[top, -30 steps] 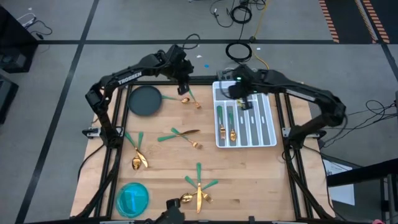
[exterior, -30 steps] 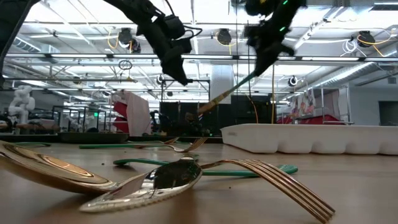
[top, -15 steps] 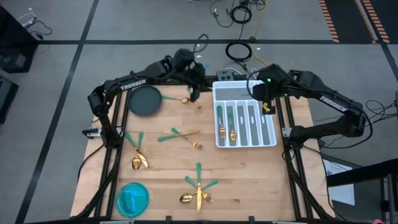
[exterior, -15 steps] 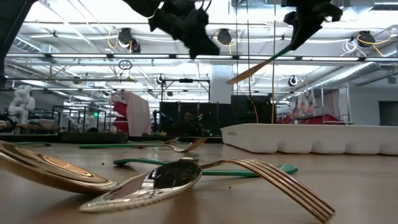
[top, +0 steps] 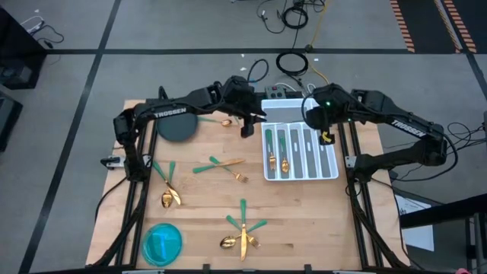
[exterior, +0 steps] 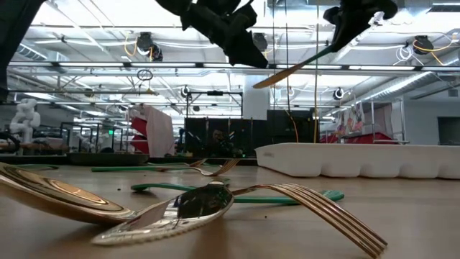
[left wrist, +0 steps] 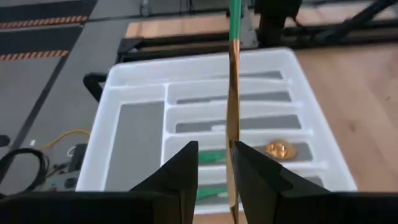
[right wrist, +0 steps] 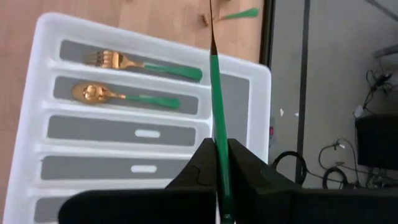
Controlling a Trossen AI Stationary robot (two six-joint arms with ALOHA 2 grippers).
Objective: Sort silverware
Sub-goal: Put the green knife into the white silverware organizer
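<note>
**Item: knife** (exterior: 298,63), one of the silverware. It has a flat gold metal blade and a slim green handle, and is hanging in the air over the white tray (left wrist: 124,74).

**Hold:** the right end effector (right wrist: 216,149) is clamping the green handle near its end, with the blade pointing away from it. The left end effector (left wrist: 216,155) is standing narrowly parted just beside the blade tip.

**Handling (judged):** light, rigid and thin. The polished blade is likely slippery, so the matte-looking handle is offering the surer grip.

**Also listed:**
- A fork (right wrist: 124,62) and a spoon (right wrist: 106,94), each lying in its own long compartment below the right end effector.
- Further pieces lying scattered on the wooden worktop (top: 304,221), well away from both end effectors.
</note>
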